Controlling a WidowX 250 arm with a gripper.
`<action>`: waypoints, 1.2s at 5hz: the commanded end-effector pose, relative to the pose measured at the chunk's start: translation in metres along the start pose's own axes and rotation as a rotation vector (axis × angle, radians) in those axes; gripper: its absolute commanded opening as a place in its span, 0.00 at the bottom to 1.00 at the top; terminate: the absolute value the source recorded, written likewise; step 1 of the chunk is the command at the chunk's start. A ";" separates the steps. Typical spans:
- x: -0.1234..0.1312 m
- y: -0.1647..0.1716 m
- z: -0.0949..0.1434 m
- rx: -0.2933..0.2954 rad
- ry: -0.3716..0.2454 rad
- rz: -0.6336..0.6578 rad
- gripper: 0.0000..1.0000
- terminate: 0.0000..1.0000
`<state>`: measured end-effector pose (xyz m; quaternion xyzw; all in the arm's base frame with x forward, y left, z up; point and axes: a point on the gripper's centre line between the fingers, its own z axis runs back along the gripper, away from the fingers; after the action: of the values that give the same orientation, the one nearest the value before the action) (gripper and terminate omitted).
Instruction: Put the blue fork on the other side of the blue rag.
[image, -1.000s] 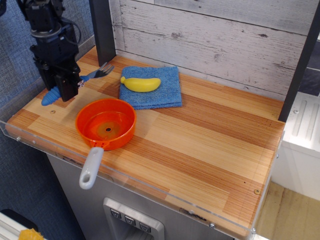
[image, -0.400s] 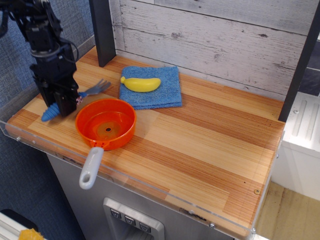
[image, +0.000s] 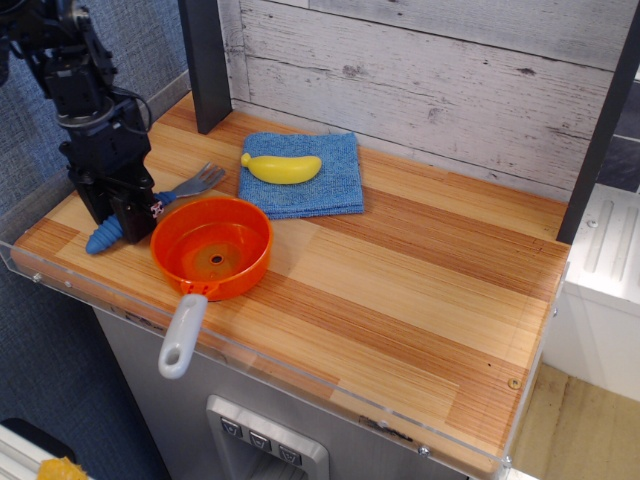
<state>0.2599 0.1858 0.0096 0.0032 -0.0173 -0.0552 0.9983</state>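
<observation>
Fork (image: 150, 205) is being lowered by gripper (image: 128, 222), now low beside pan (image: 212, 246), left of rag (image: 305, 176). Grip hidden, cannot tell. Crossing done.

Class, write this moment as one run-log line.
end effector: low over blue fork handle, grip unclear | blue rag: holds yellow banana | orange pan: beside fork | fork already across

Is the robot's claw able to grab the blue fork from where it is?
Probably yes. The gripper sits right over the blue fork's handle, nothing lies between them, and the orange pan only sits beside it. Whether it already grips is unclear.
</observation>
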 end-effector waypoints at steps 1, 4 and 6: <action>0.006 -0.004 0.033 0.081 -0.031 0.004 1.00 0.00; 0.026 -0.036 0.088 0.168 -0.073 -0.103 1.00 0.00; 0.044 -0.086 0.096 0.129 -0.083 -0.256 1.00 0.00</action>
<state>0.2881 0.1083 0.0868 0.0473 -0.0334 -0.1818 0.9816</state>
